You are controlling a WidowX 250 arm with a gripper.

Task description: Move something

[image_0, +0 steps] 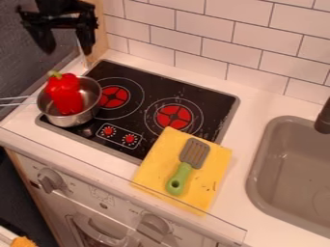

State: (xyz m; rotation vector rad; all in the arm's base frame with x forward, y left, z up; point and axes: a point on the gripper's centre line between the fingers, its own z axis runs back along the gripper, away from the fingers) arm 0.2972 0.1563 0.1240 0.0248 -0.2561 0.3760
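Note:
My gripper (67, 47) hangs at the upper left, above and behind the stove's left corner, its two fingers apart with nothing seen between them. Below it, a steel pot (91, 98) stands on the left side of the black stove (216, 99), its handle pointing left. A red bell pepper (64, 96) with a green stem sits upright in the pot. On a yellow cloth (218, 166) that overlaps the stove's front edge lies a spatula (194, 153) with a grey slotted head and a green handle (178, 180).
A grey sink (293, 169) with a dark faucet (324, 116) is at the right. White tiles (222, 46) rise behind the counter (261, 101). A clear ledge (161, 195) runs along the front. An orange object (23, 242) shows at the bottom left.

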